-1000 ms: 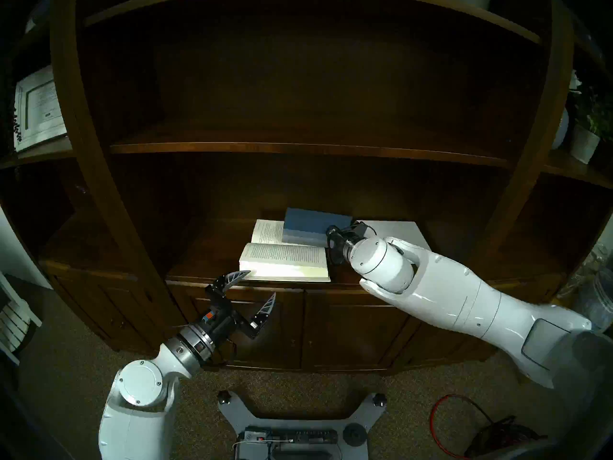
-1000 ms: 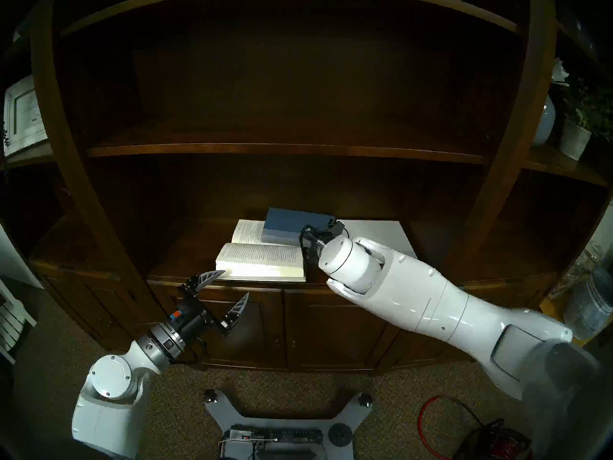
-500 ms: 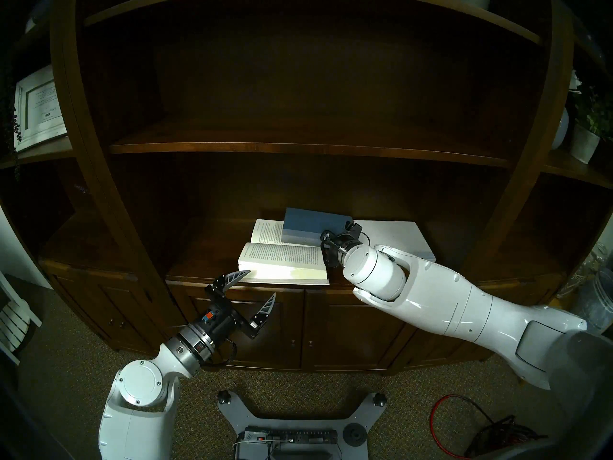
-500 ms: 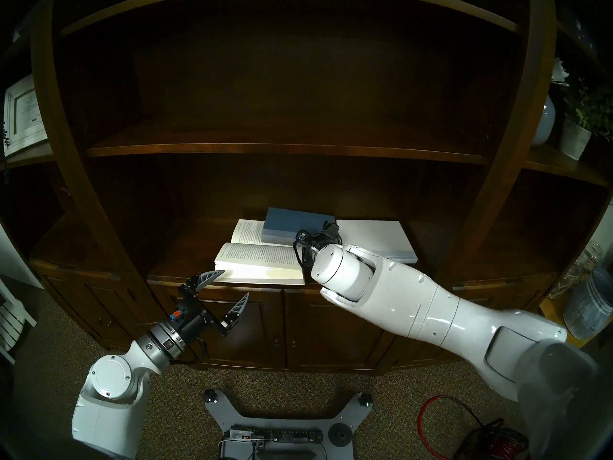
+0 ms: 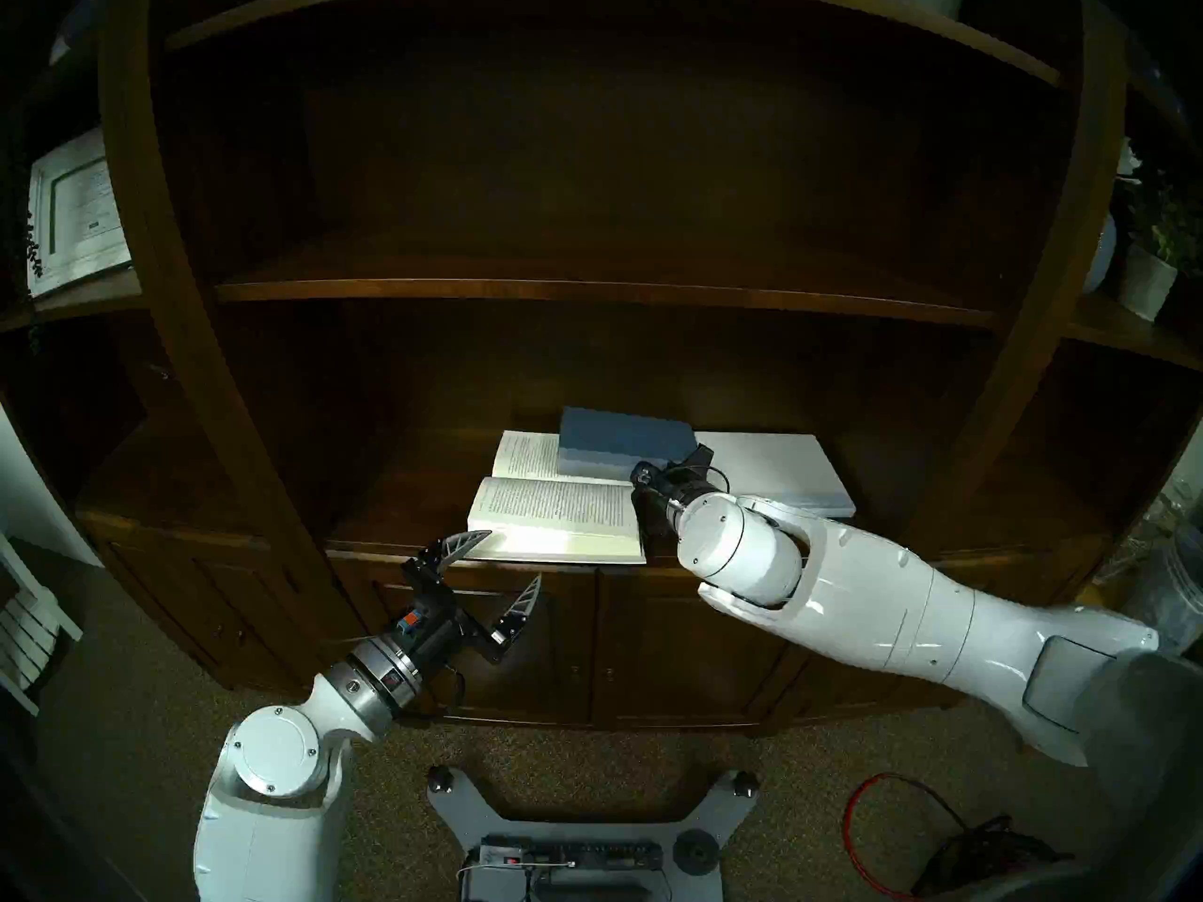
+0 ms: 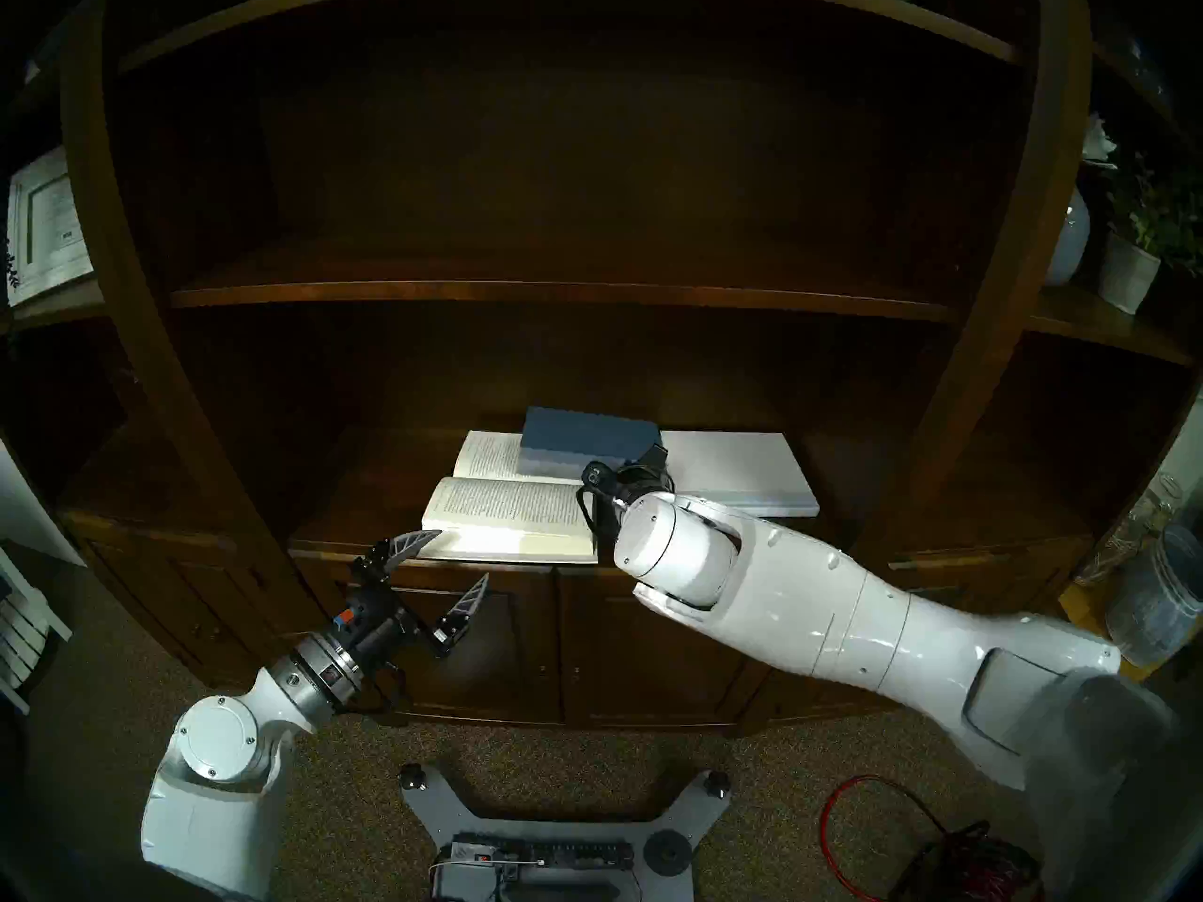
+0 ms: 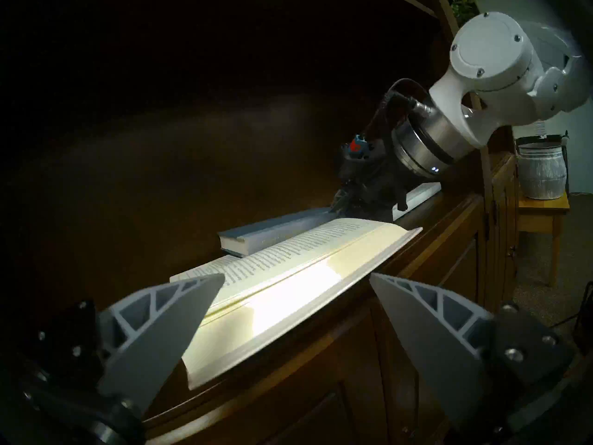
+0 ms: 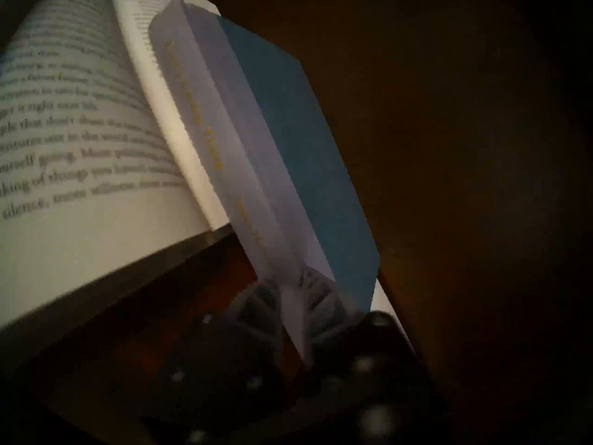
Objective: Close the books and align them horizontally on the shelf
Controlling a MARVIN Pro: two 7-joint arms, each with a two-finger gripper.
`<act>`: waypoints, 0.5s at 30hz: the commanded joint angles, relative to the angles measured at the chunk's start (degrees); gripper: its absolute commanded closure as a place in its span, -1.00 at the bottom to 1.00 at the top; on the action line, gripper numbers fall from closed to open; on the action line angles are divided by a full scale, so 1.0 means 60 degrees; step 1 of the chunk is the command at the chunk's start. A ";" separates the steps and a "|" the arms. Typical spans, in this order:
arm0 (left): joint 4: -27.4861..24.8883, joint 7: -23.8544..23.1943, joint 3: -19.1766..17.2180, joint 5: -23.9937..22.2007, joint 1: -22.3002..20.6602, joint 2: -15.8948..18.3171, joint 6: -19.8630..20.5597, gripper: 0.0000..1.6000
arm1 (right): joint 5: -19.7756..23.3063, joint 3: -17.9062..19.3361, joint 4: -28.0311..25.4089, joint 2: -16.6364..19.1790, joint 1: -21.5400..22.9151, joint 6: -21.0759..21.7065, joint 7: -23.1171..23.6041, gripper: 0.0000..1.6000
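Observation:
On the dark wooden shelf [image 5: 403, 490] lie three books. An open paperback [image 5: 553, 517] sits at the front edge, pages up. A closed blue book [image 5: 625, 435] rests behind it, partly on its far page. To the right is a closed white book [image 5: 774, 471]. My right gripper [image 8: 295, 303] is shut on the blue book's [image 8: 288, 145] right end, one finger on each side of the pale spine. My left gripper [image 5: 514, 556] stands open at the paperback's [image 7: 288, 274] front left corner, holding nothing.
A thinner shelf board [image 5: 586, 289] runs above the books. Cabinet doors [image 5: 651, 634] are below the ledge. A framed picture [image 5: 75, 211] is far left and a plant pot [image 5: 1146, 282] far right. A grey barrel bucket [image 7: 540, 171] stands on a side table.
My right arm shifted slightly, uncovering more of the white book, and its gripper closed on the blue book's end. The left arm has not moved.

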 commanded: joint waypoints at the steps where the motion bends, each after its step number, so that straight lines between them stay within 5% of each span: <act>1: -0.0269 -0.0005 0.0017 -0.0036 -0.0148 0.0009 -0.0082 -1.00 | -0.0144 0.0389 -0.0756 0.0527 0.0231 -0.0011 -0.0343 1.00; 6: -0.0270 -0.0007 0.0015 -0.0035 -0.0148 0.0008 -0.0083 -1.00 | -0.0052 0.0444 -0.1352 0.0882 0.0198 0.0063 -0.0287 1.00; 8: -0.0272 -0.0007 0.0015 -0.0035 -0.0147 0.0007 -0.0083 -1.00 | -0.0035 0.0451 -0.1464 0.0958 0.0195 0.0104 -0.0271 0.46; 11: -0.0275 -0.0009 0.0014 -0.0035 -0.0146 0.0006 -0.0083 -1.00 | 0.0007 0.0445 -0.1570 0.1024 0.0198 0.0142 -0.0204 -1.00; 15: -0.0278 -0.0010 0.0013 -0.0035 -0.0145 0.0005 -0.0083 -1.00 | 0.0058 0.0391 -0.1555 0.1042 0.0252 0.0222 -0.0045 -1.00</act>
